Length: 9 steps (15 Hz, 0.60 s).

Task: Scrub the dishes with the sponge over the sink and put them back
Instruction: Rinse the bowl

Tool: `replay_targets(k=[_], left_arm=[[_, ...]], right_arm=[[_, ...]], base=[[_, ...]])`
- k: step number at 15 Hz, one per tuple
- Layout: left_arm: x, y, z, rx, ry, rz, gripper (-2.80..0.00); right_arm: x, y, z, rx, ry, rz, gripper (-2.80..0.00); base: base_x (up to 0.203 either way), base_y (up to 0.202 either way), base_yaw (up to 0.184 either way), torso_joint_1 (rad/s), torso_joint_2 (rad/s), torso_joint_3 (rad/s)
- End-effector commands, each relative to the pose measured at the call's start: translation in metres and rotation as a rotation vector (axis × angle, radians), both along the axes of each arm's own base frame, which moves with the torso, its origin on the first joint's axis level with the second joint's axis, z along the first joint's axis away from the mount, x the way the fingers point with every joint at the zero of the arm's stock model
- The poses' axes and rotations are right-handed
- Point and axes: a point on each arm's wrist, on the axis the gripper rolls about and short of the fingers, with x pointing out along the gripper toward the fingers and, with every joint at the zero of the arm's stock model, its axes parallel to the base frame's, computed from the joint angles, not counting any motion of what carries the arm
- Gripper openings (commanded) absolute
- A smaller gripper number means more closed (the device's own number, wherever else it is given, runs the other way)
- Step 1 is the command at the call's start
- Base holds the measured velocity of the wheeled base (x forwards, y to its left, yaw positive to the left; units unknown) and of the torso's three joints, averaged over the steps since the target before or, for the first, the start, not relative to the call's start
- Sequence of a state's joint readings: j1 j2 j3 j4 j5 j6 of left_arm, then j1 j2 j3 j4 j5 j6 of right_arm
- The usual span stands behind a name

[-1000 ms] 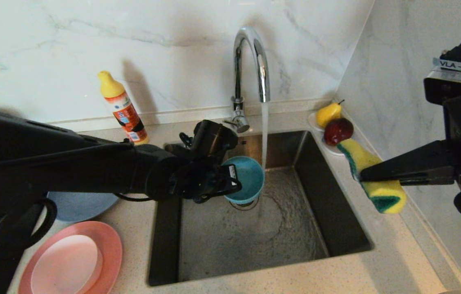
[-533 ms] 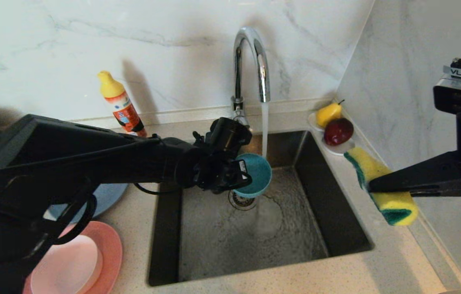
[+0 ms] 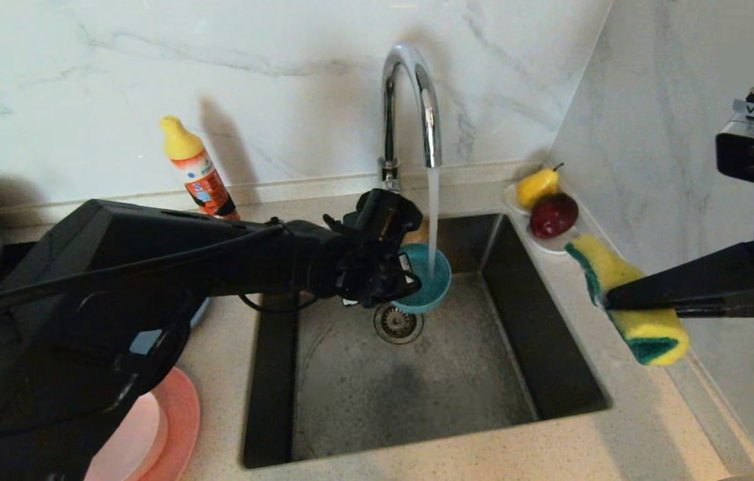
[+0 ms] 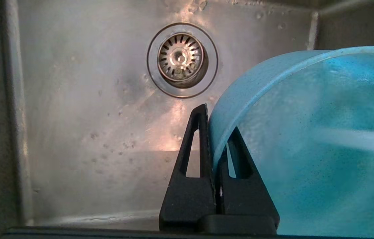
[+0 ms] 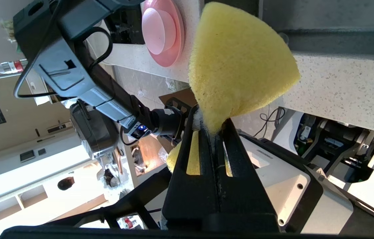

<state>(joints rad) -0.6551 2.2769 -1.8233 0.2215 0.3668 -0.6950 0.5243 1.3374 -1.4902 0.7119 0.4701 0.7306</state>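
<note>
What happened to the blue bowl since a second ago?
The left gripper, shut on the teal bowl's rim, carried it back toward the faucet until the water stream pours into it. The right gripper drifted slightly right, still squeezing the sponge. The fruit saucer and detergent bottle stayed put.
</note>
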Motion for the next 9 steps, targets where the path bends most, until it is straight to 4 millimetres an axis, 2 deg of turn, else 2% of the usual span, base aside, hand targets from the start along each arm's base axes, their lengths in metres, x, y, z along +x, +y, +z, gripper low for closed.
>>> replay_targets(k=[1,5,9], left_arm=[[0.0,-0.004,-0.001,-0.006,0.002,0.001,-2.8],[-0.008,-0.01,-0.002,-0.018,0.019,-0.002,-2.8],[-0.012,-0.004,0.003,0.011,-0.003,0.053,-2.8]], right_arm=[[-0.001,-0.001,0.0,0.003,0.003,0.0,-2.8],[-0.002,-0.001,0.001,0.006,0.0,-0.002,-2.8],[-0.003,-0.002,-0.001,0.003,0.006,0.0,-2.8]], base=[[0.0,0.0,0.0,0.0,0.0,0.0],[0.0,0.0,0.0,0.0,0.0,0.0],[0.0,0.0,0.0,0.0,0.0,0.0]])
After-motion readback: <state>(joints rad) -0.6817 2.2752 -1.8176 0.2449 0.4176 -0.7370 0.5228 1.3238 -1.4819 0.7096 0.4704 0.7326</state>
